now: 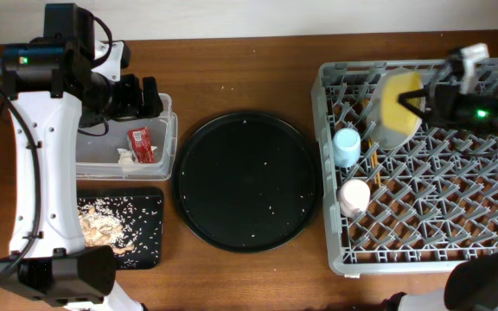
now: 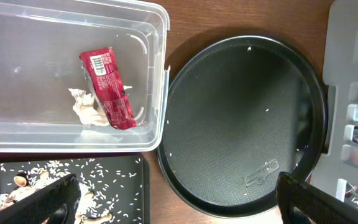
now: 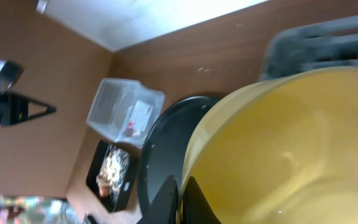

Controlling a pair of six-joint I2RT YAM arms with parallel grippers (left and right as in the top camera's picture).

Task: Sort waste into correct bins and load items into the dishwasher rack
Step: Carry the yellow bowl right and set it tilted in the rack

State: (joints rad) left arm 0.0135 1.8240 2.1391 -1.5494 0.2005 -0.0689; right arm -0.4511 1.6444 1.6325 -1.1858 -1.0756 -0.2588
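No legible text, brand or number is present in any view.

Marks present but unreadable:
- Red snack wrapper (image 2: 107,87): a white barcode panel (image 2: 97,63) at its upper end. The bars are visible, the digits are too small to resolve.
- Round black tray (image 2: 241,118): an embossed stamp (image 2: 263,176) near the lower rim. Its characters cannot be made out.

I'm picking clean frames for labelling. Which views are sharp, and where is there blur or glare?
Overhead: sharp, evenly lit, dishwasher rack pegs crisp. Left wrist: sharp, the barcode on the red wrapper visible, faint sheen on the clear tub, the fingers at the bottom edge soft. Right wrist: tilted and blurred, the yellow bowl close and out of focus, the wall up top washed out.
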